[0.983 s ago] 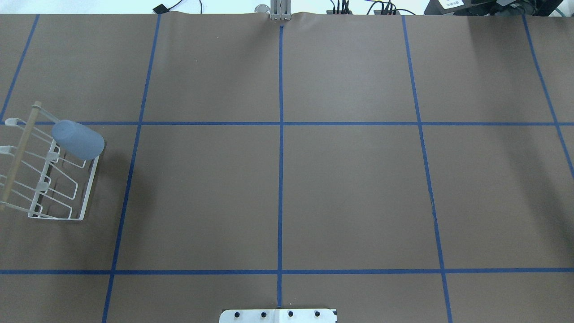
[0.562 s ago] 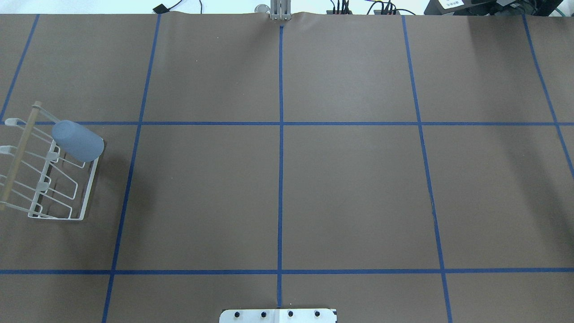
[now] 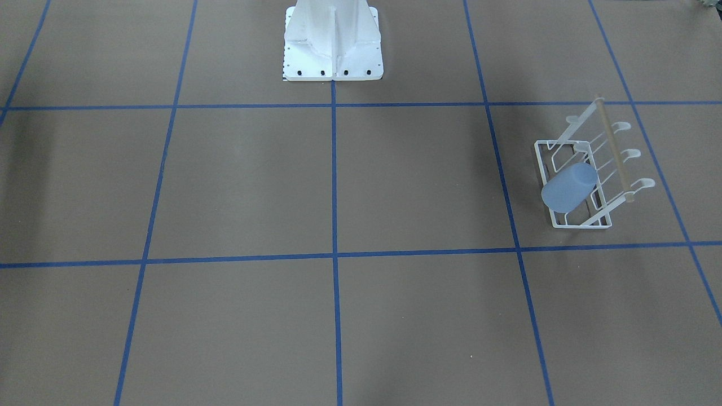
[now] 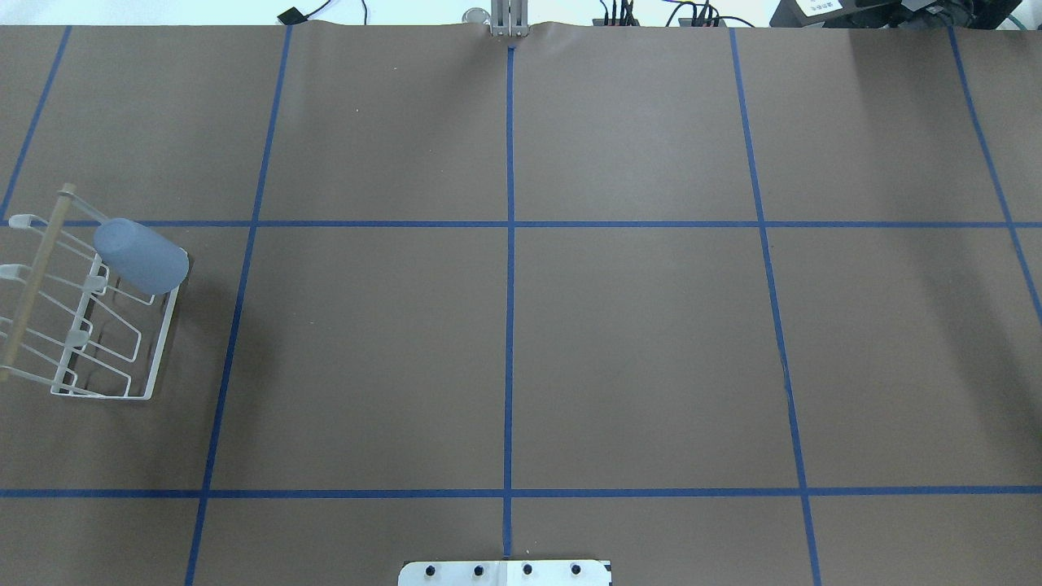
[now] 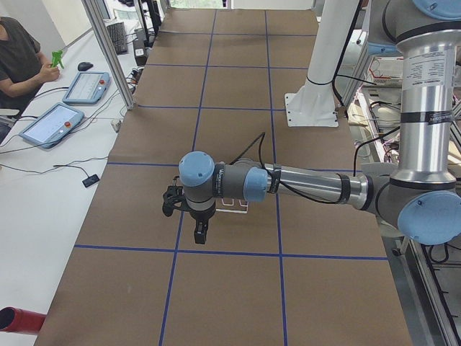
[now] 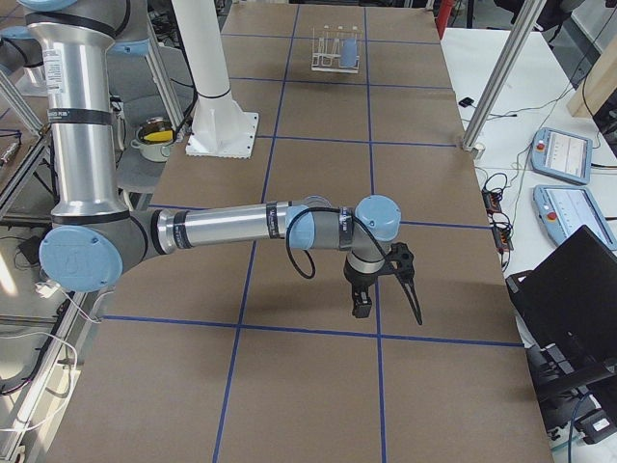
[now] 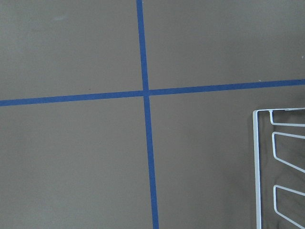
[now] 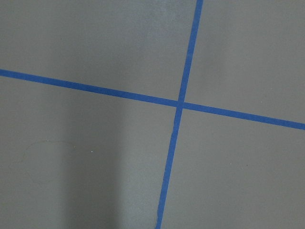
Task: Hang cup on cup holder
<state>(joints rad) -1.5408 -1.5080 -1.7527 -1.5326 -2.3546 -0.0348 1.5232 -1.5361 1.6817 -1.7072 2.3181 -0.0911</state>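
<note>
The left arm point(image 5: 302, 184) and the right arm point(image 6: 231, 224) stretch level above the table point(image 4: 635, 342), wrists turned down. Whether the left gripper point(image 5: 171, 203) and the right gripper point(image 6: 409, 287) are spread, I cannot tell.

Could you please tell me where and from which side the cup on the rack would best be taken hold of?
Grip the cup across its smooth side wall, about midway along, coming from above. It has no handle and sits slanted on the rack, so its upper side is free while the rack lies beneath it. Set the fingers on either side of the round body, crosswise to its long axis.
</note>
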